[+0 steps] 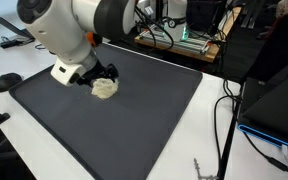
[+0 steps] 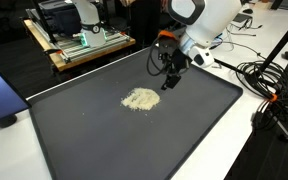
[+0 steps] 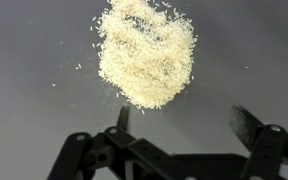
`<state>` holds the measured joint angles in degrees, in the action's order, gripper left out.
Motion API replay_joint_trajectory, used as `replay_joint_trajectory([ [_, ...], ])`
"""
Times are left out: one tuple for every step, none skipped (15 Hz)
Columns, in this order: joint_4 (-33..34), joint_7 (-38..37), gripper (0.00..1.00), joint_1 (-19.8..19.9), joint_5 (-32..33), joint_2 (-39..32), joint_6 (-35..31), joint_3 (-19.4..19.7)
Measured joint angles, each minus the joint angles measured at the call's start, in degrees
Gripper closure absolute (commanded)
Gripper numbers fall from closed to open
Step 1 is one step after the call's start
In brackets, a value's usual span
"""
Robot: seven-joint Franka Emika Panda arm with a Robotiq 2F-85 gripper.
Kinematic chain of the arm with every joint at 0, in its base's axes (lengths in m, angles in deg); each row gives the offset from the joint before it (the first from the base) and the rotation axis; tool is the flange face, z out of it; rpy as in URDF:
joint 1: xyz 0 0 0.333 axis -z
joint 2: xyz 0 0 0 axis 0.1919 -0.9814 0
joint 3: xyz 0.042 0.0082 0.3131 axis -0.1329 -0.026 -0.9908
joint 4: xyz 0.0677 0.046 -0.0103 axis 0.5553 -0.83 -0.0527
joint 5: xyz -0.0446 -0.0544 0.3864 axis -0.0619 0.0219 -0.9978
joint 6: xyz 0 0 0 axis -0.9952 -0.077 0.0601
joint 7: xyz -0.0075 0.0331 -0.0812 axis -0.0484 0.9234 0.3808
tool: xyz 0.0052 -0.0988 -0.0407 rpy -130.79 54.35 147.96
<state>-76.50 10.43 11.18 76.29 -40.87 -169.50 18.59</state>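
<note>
A small heap of pale rice-like grains (image 2: 139,99) lies on a dark grey mat (image 2: 104,140); it also shows as the heap (image 1: 105,88) and the heap (image 3: 146,53). My gripper (image 2: 171,78) hangs above the mat a little beyond the heap, its fingers spread wide with nothing between them. In the wrist view the gripper (image 3: 184,120) comes in from the bottom, one fingertip (image 3: 123,117) just under the heap's lower edge, the other fingertip (image 3: 246,123) off to the right over bare mat. In an exterior view the gripper (image 1: 102,76) partly hides the heap.
The mat lies on a white table (image 2: 254,150). Cables (image 2: 259,75) trail along the table's edge near the arm's base. A wooden cart with electronics (image 2: 79,40) stands behind. A black mouse (image 1: 7,81) rests by the mat's corner. A few loose grains lie scattered round the heap.
</note>
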Motion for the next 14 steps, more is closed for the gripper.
replay_joint_trajectory([
  [1.9, 0.7, 0.0, 0.9, -1.4, -1.0, 1.1, 0.0],
  [3.9, 1.5, 0.0, 1.8, -2.9, -1.9, 2.2, 0.0],
  [5.8, 2.2, 0.0, 2.7, -4.4, -2.8, 3.1, -0.1],
  [7.6, 3.1, 0.0, 3.6, -6.2, -3.7, 4.2, -0.2],
  [9.3, 3.9, 0.0, 4.7, -7.8, -4.5, 5.3, -0.2],
  [11.0, 4.5, 0.0, 5.7, -9.5, -5.4, 6.5, -0.3],
  [12.6, 5.0, 0.0, 6.8, -11.1, -6.2, 7.3, -0.3],
  [14.0, 5.3, 0.0, 7.9, -12.5, -7.0, 8.1, -0.3],
  [15.3, 5.7, 0.0, 9.0, -13.8, -7.8, 8.8, -0.4],
  [16.5, 6.0, 0.0, 10.1, -15.0, -8.6, 9.3, -0.4],
  [17.6, 6.4, 0.0, 11.2, -16.2, -9.2, 9.7, -0.5],
  [18.4, 7.0, 0.0, 12.2, -17.4, -9.8, 9.9, -0.5],
  [18.9, 7.7, 0.0, 13.2, -18.6, -10.1, 9.9, -0.7],
  [19.3, 8.4, 0.0, 14.4, -19.9, -10.4, 9.9, -0.9],
])
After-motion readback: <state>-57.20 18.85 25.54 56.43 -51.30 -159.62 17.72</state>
